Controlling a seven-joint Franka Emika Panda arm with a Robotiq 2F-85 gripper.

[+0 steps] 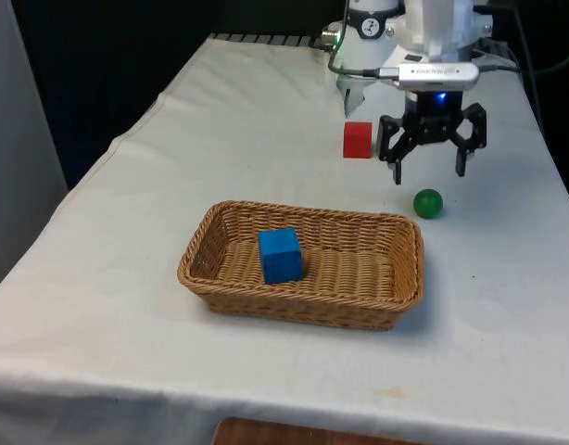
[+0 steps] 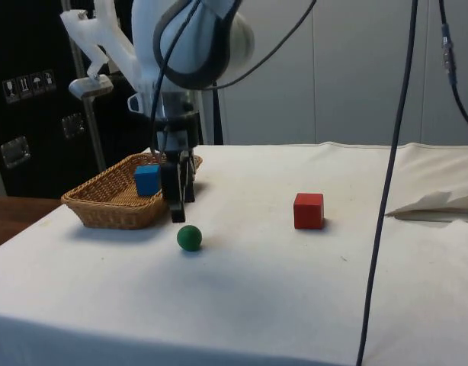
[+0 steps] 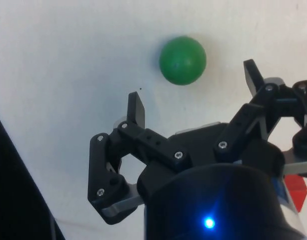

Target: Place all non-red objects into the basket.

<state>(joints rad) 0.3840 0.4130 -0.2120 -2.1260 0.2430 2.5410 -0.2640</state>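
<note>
Wicker basket (image 1: 396,243): low oblong, on the white cloth toward the front view's left of the other things; in the side view (image 2: 97,200) it sits just behind the gripper.
Blue cube (image 1: 281,255): inside the basket, resting on its floor toward the front view's left half; in the side view (image 2: 147,180) its top shows above the rim.
Red cube (image 1: 357,140): on the cloth beyond the basket, just to the front view's left of the gripper; in the side view (image 2: 308,210) it stands well apart from the ball, with bare cloth between them.
Gripper (image 1: 429,171): fingers spread wide and holding nothing, tips pointing down and clear of the cloth; in the wrist view (image 3: 193,97) the two fingertips stand either side of open cloth.
Green ball (image 1: 428,203): on the cloth outside the basket, near its far corner at the front view's right, just below and nearer the camera than the gripper; in the side view (image 2: 189,237) it lies just in front of the fingertips, not touching them; in the wrist view (image 3: 182,60) it lies beyond the fingertips, not between them.
Path: nothing lies between the fingertips and the ball; the basket's rim is the nearest thing beside it.
</note>
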